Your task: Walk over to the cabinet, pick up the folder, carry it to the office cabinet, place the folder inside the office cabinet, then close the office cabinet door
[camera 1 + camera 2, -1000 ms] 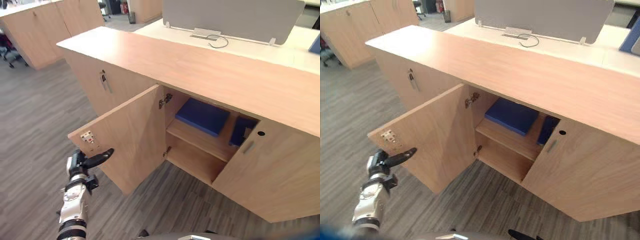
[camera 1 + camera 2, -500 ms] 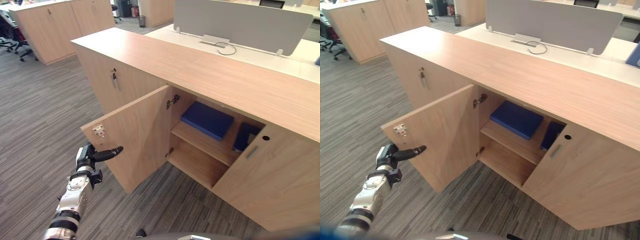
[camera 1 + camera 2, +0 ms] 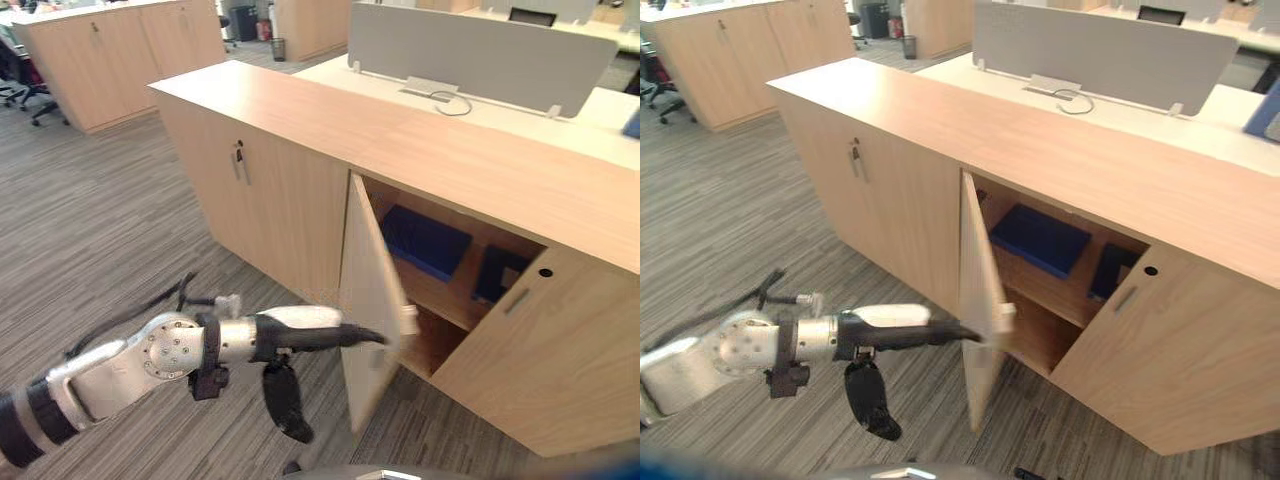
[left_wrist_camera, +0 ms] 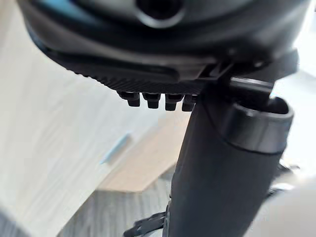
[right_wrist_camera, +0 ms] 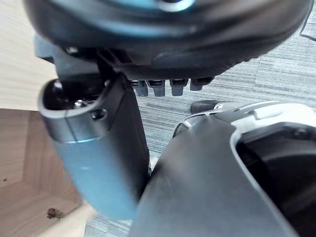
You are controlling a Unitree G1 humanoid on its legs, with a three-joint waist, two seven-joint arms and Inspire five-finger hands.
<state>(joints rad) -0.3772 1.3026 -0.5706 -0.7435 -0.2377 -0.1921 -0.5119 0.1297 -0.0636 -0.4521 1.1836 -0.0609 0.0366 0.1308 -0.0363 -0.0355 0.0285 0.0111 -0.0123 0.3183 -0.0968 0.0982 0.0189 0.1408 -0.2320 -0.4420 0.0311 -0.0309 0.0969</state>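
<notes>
Door [image 3: 370, 265] now far nearer shut than before, left hand [image 3: 320, 337] flat-fingered against its outer face.

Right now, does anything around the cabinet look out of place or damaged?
Nothing looks damaged or spilled. The blue folder lies flat inside the cabinet, and the door stands ajar with the left hand reaching it, fingers straight.

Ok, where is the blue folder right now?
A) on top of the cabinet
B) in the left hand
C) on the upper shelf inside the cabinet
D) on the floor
C: the blue folder lies flat on the upper shelf inside the cabinet, behind the half-open door.
</notes>
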